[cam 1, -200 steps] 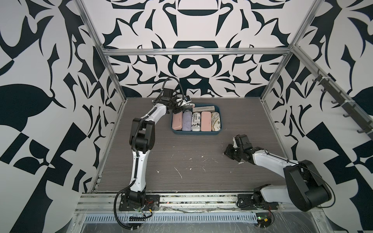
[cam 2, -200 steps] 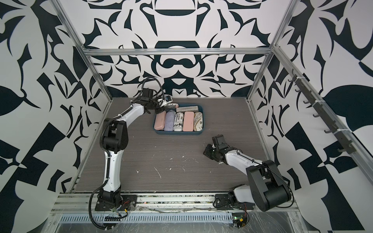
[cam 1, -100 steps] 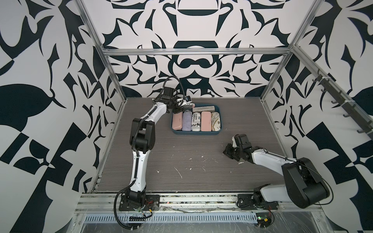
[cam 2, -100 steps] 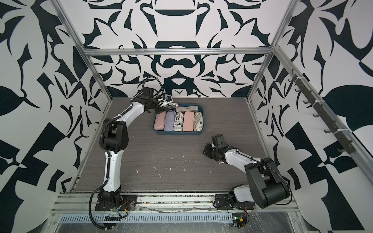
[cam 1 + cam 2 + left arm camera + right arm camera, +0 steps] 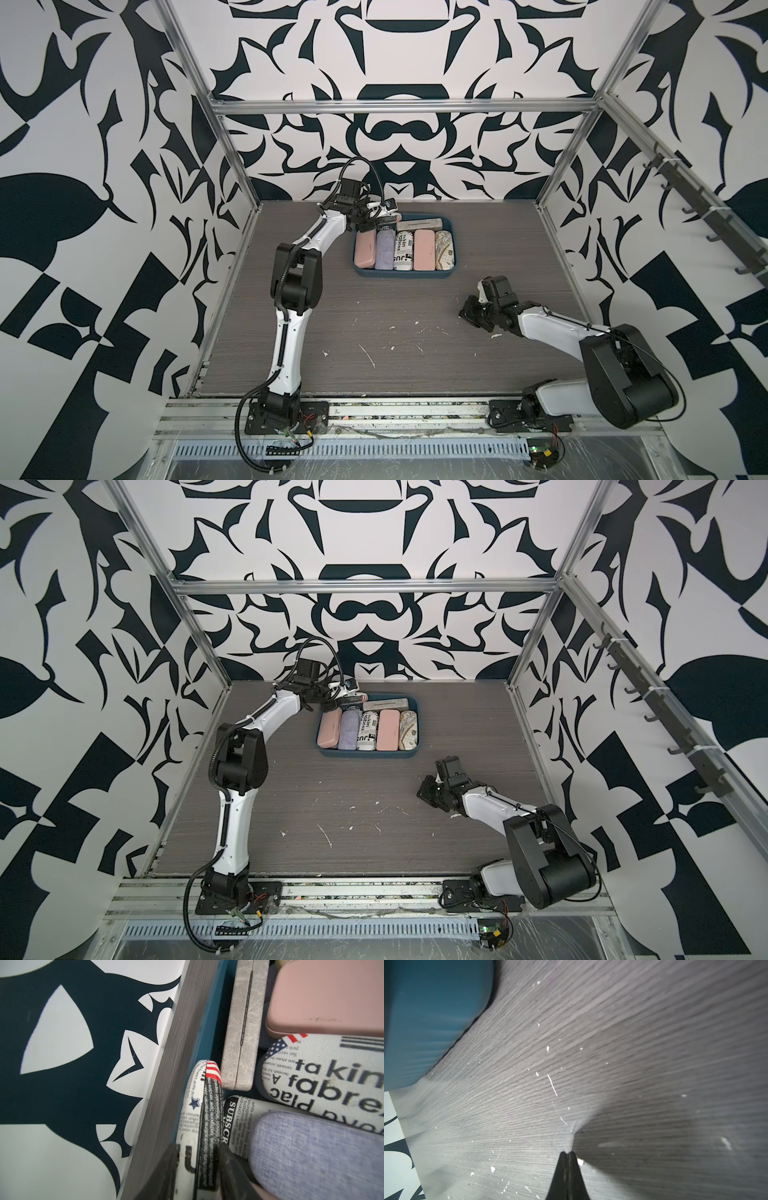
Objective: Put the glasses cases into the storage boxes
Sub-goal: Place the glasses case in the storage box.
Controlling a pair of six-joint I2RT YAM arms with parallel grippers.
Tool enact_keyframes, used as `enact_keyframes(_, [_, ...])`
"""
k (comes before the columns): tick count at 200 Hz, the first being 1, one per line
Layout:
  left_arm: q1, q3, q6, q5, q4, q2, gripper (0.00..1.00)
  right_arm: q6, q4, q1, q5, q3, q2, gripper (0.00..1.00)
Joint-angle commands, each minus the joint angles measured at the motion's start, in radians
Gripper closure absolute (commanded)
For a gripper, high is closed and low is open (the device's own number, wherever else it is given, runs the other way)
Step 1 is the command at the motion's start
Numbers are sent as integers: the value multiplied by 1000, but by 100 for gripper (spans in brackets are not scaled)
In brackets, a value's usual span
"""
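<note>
The teal storage box stands at the back middle of the table. Side by side in it lie a pink case, a lavender case, a newspaper-print case, another pink case and a map-print case. A grey case stands on edge along the back wall. My left gripper is at the box's back left corner, shut on a flag-marked newspaper-print case held on edge against the box wall. My right gripper is shut and empty, low over bare table.
The patterned back wall runs close behind the box, with a narrow strip of table between. White specks and scratches dot the wooden table in front. In the right wrist view a corner of the teal box shows.
My left gripper has stayed at the box's back left corner with barely any shift. The right arm has shifted slightly.
</note>
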Motion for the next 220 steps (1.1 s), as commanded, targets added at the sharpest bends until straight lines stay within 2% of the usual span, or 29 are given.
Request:
enact_keyframes(1, [-6, 17, 10, -1, -26, 47, 73, 12, 3, 6, 0, 27, -13, 100])
enact_keyframes(54, [-4, 21, -55, 85, -22, 18, 79, 12, 9, 6, -3, 32, -2, 100])
enact_keyframes(72, [0, 34, -79, 116, -23, 24, 77, 11, 14, 7, -5, 30, 1, 100])
enact_keyframes(106, [-1, 29, -68, 79, -17, 54, 75, 12, 18, 7, -8, 21, -4, 100])
enact_keyframes(143, [13, 6, -137, 119, 43, -6, 71, 13, 26, 7, -9, 19, 3, 100])
enact_keyframes(151, [19, -4, -186, 136, 72, -29, 68, 14, 31, 7, -12, 21, 7, 100])
enact_keyframes(161, [28, -26, -231, 150, 125, -59, 57, 16, 38, 7, -15, 21, 13, 100])
enact_keyframes(183, [53, -98, -344, 181, 255, -125, 46, 19, 45, 9, -17, 21, 22, 100])
enact_keyframes(204, [99, -159, -528, 185, 390, -171, 48, 19, 51, 10, -17, 21, 27, 100])
enact_keyframes(220, [152, -213, -709, 230, 491, -201, 57, 20, 56, 11, -20, 21, 33, 100])
